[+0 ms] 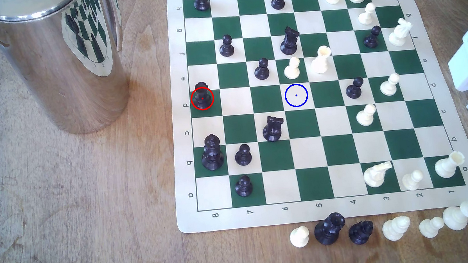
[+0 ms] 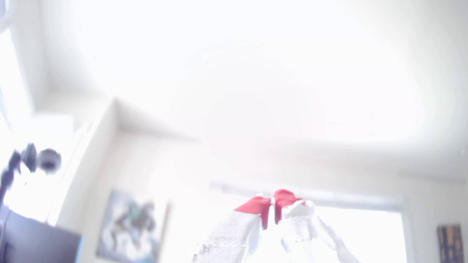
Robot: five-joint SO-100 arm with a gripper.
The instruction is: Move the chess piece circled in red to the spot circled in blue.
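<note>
Rook (image 1: 202,96) on red-ringed square, tool (image 2: 273,206) (tips together) well apart.

1. A wooden tabletop (image 1: 57,199) with pale, worn grain lies in bright daylight.
2. A shiny steel jug (image 1: 56,59) stands near the tabletop's far corner at the exterior view's left, mirroring green and cream squares.
3. In the wrist view, a white ceiling (image 2: 228,63) and pale walls are washed out by glare.
4. A bright window (image 2: 354,232) glows low on the wall.
5. A blurred picture (image 2: 131,225) hangs on the wall beside a dark screen (image 2: 38,240).
</note>
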